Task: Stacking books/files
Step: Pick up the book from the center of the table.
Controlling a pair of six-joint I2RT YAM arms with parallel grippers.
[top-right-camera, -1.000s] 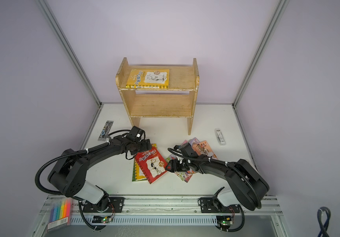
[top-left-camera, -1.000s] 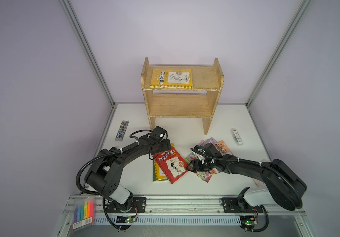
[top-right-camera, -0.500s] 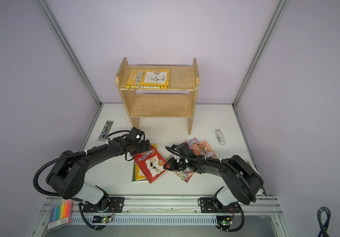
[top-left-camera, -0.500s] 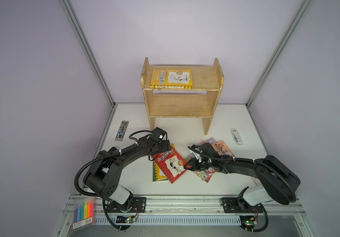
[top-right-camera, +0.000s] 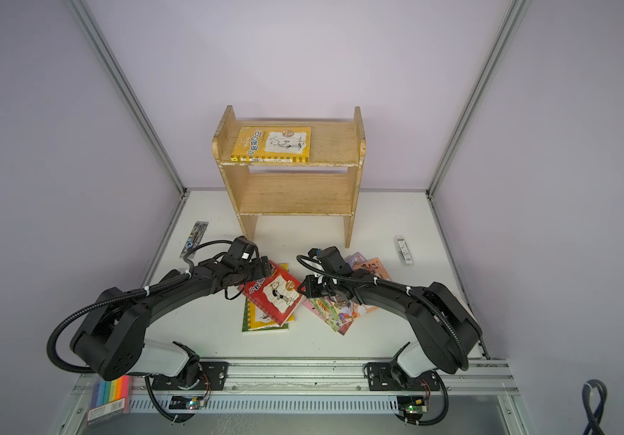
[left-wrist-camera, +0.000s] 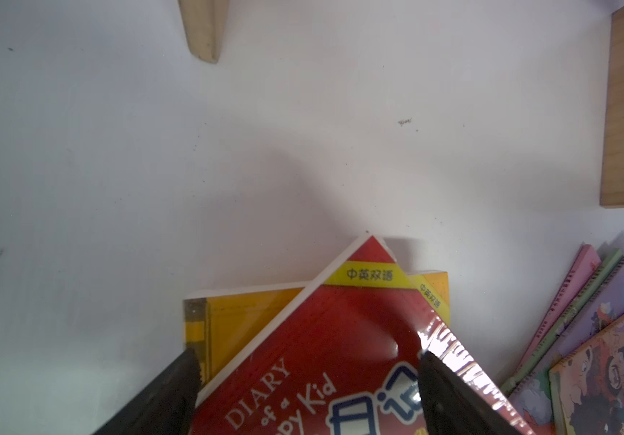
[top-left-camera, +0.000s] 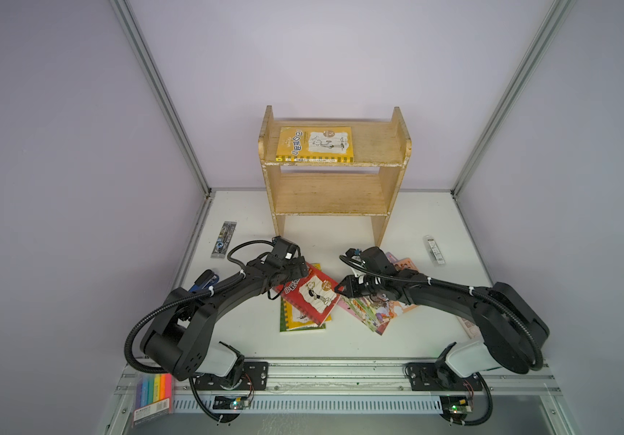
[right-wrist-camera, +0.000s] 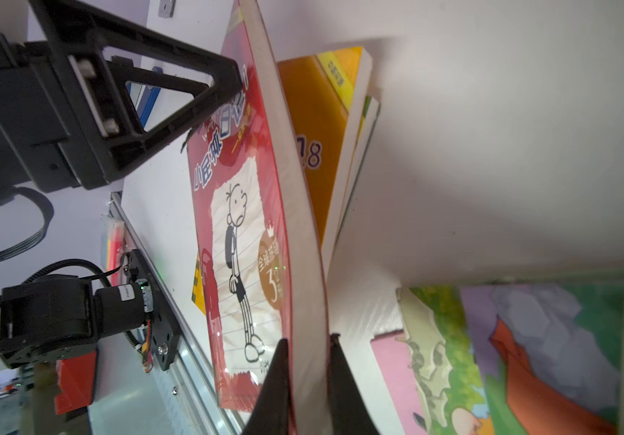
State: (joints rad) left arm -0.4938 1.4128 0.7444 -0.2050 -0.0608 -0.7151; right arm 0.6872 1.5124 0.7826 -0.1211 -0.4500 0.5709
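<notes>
Red book point(top-left-camera: 312, 297) nipped at its page edge, mid-table

Bare white table point(top-left-camera: 340, 241) lies between the book pile and the shelf point(top-left-camera: 334, 192) legs. The right arm covers part of the thin cartoon books point(top-left-camera: 378, 312), and the green book point(top-left-camera: 284, 324) shows only a strip under the yellow book point(left-wrist-camera: 242, 320). The right gripper point(right-wrist-camera: 308, 339) is clenched on the red book's edge, tilting it off the yellow one. The left gripper point(left-wrist-camera: 307, 356) is spread wide over the far corner — one finger on the cover, gripping nothing.
</notes>
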